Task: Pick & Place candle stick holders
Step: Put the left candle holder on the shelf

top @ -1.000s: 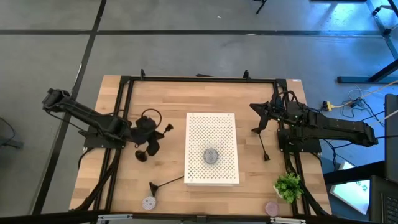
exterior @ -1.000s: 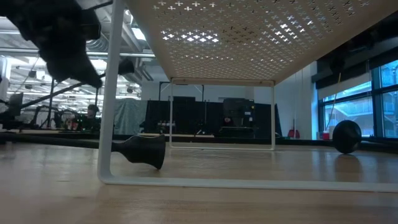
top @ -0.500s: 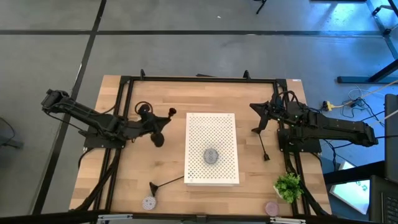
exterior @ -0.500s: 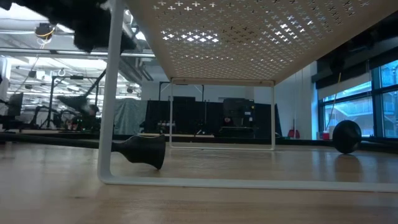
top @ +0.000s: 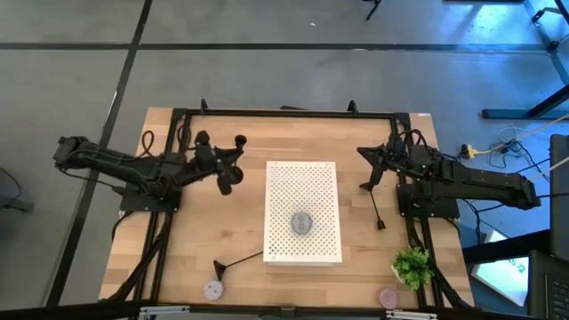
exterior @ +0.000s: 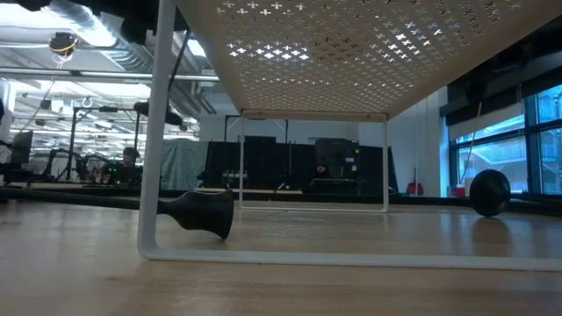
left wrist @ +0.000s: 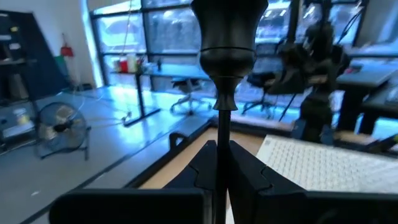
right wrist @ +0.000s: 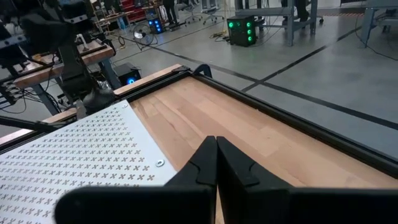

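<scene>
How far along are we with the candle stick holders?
None looks placed yet. In hand: the left gripper is shut on one candle stick holder, lifted beside the white perforated rack. Left: two holders lying on the table, one at the front left, one by the idle right gripper.

White perforated metal shelf (top: 303,212) blocking frame centre, candle stick holder and pale round disc on wooden tabletop (top: 236,229) at lower left, small green plant (top: 412,265) crowding lower right
</scene>
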### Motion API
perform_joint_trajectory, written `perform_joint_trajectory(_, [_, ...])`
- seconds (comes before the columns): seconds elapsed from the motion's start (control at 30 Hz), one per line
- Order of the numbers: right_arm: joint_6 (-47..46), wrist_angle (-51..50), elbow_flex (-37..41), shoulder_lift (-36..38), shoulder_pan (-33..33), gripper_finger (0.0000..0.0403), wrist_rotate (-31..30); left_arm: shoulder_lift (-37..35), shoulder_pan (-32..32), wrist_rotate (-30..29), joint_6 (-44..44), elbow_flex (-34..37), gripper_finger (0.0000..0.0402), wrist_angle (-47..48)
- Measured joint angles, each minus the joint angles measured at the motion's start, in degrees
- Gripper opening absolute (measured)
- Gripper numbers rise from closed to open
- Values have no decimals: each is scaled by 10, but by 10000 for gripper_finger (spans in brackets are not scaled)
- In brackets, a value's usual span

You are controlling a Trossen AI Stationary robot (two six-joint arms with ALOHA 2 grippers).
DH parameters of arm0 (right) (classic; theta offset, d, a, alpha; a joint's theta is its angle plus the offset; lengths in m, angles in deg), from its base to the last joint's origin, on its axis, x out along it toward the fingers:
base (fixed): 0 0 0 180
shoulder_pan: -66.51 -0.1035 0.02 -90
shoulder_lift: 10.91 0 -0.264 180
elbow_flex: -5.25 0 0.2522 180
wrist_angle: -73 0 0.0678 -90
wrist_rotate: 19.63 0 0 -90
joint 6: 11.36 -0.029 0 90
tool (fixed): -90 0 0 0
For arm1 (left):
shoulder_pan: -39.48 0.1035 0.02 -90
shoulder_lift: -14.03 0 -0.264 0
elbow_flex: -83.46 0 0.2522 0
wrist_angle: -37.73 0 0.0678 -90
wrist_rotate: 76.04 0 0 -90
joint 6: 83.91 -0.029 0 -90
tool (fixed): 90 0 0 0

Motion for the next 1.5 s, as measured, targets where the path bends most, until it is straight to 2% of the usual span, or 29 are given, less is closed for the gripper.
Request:
perform_joint_trajectory(0.23, [0, 16, 0, -19, 0, 1, 0, 27, 87, 157, -10, -49, 13, -10])
perform_joint_trajectory(0.37, [1, 28, 0, -33, 0, 1, 0, 65, 121, 220, -26, -101, 13, -11])
perform_joint_trajectory(0.53, [8, 30, 0, -46, 0, 1, 0, 130, 140, 285, -55, -162, 13, -33])
perform_joint_trajectory(0.7, [8, 28, 0, -52, 0, 1, 0, 207, 140, 360, -51, -182, 13, -125])
perform_joint_trajectory(1.03, [4, 21, 0, -52, 0, 1, 4, 318, 97, 440, -45, -233, 12, -152])
perform_joint_trajectory(1.27, [4, 22, 0, -52, 0, 1, 5, 324, 28, 462, -98, -244, 12, -150])
perform_joint_trajectory(1.5, [3, 32, 0, -63, 0, 1, 5, 305, -43, 472, -137, -244, 11, -204])
